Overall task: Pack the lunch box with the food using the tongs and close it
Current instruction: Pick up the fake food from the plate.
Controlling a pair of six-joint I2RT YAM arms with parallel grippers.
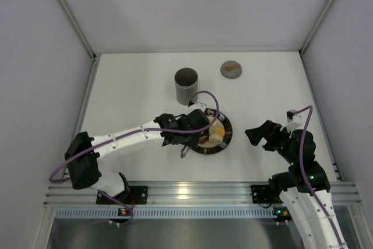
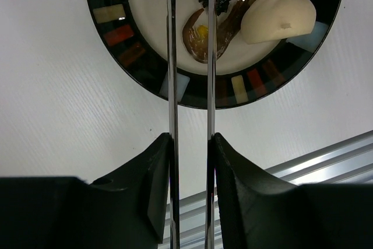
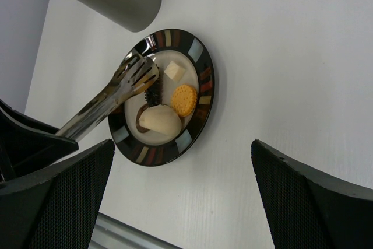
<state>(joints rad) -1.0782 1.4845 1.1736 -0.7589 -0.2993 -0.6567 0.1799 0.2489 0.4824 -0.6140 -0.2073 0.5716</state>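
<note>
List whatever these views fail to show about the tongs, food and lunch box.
- Left wrist: the tongs, held in the left gripper, run off the top edge; their tips are unseen.
- Top: the left gripper covers the left part of the plate; only part of the food shows.
- Top: lunch box interior too dark to judge; right wrist's edge cuts off its mouth.

Dark round plate (image 3: pixel 205 80) front centre, bite-size food pieces (image 3: pixel 160 119) on it, silver metal tongs (image 3: pixel 111 100) over its left half; tall grey cylindrical canister (image 1: pixel 186 86) behind, flat grey round lid (image 1: pixel 231 69) right of that.
</note>
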